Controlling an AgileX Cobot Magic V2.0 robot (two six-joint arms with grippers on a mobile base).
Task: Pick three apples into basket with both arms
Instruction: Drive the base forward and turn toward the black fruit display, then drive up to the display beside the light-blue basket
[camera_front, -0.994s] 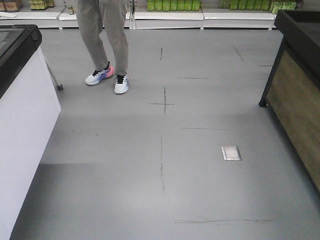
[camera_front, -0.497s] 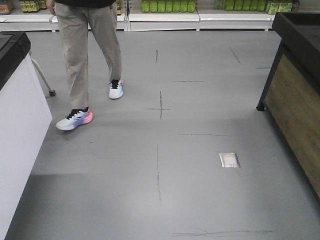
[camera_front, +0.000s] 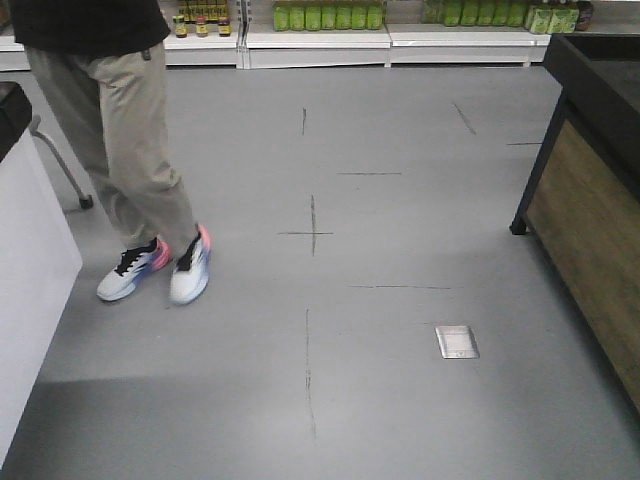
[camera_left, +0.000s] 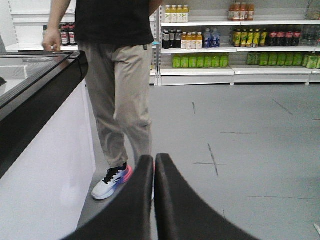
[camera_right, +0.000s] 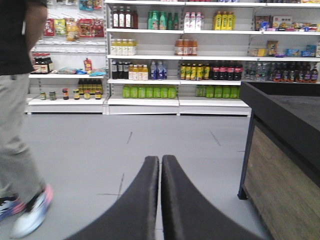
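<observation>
The apples and the basket are out of view in every frame. My left gripper (camera_left: 154, 162) is shut with nothing between its black fingers; it points along a grey shop floor toward a walking person's legs. Shut and empty as well, my right gripper (camera_right: 160, 162) points toward the drink shelves across the floor. Neither arm shows in the front view.
A person (camera_front: 110, 130) in beige trousers walks at the left, close to a white chest freezer (camera_left: 40, 150). A dark wood-sided display stand (camera_front: 590, 180) fills the right. Shelves of bottles (camera_right: 150, 65) line the far wall. A metal floor plate (camera_front: 457, 341) lies at lower right.
The person has walked nearer and to the left across the floor. The view has crept forward; the floor marks and metal plate sit lower in frame.
</observation>
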